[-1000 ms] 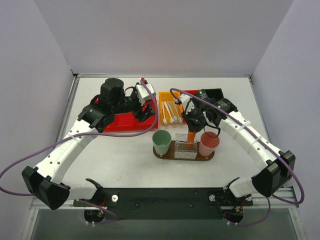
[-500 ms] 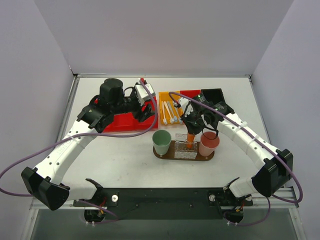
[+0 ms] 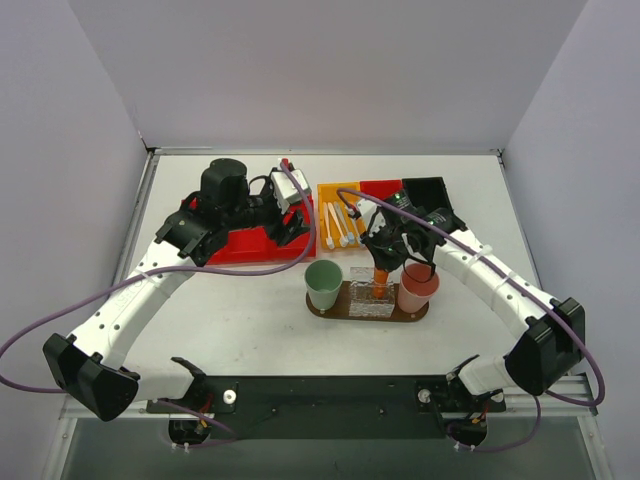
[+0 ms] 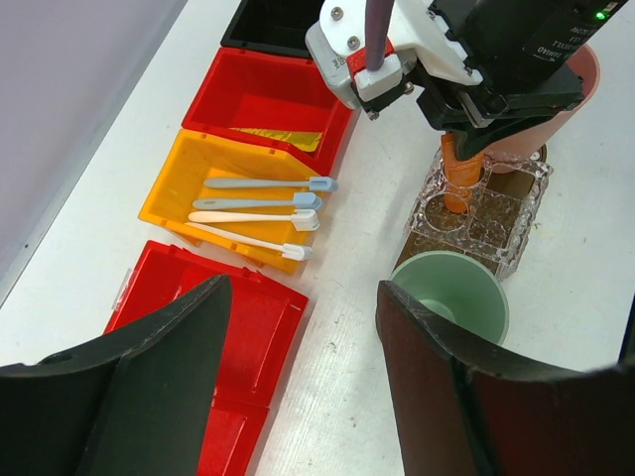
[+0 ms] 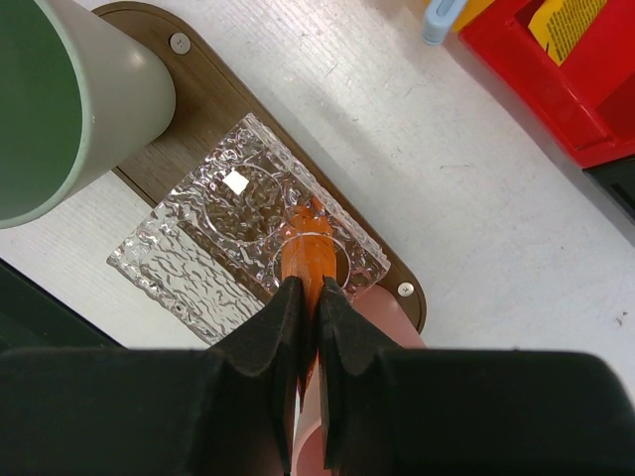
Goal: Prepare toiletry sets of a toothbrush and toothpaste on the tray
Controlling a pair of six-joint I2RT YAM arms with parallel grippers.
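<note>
**Right gripper (image 5: 303,302) sinks the toothpaste tube (image 5: 304,260) deeper into the holder (image 5: 189,253)**

Since a second ago the right arm has dropped slightly, so the orange tube now stands lower in a round hole of the clear, dimpled holder. The gripper is pressed together on the tube's upper end. The holder sits mid-tray, between a green cup (image 3: 323,284) and a pink cup (image 3: 418,287).

Farther out, the left gripper (image 4: 298,297) hangs spread, with nothing in it, over a red bin (image 4: 268,317). Four toothbrushes (image 4: 263,213) lie side by side in the yellow bin (image 4: 179,188) on the surface.

The tube looks light, soft and flat. It would likely buckle if pushed against the hole's rim, so a hold high on the tube and a straight descent seem wise. The toothbrushes look thin, stiff and light, and are probably best pinched across the middle of the handle.
</note>
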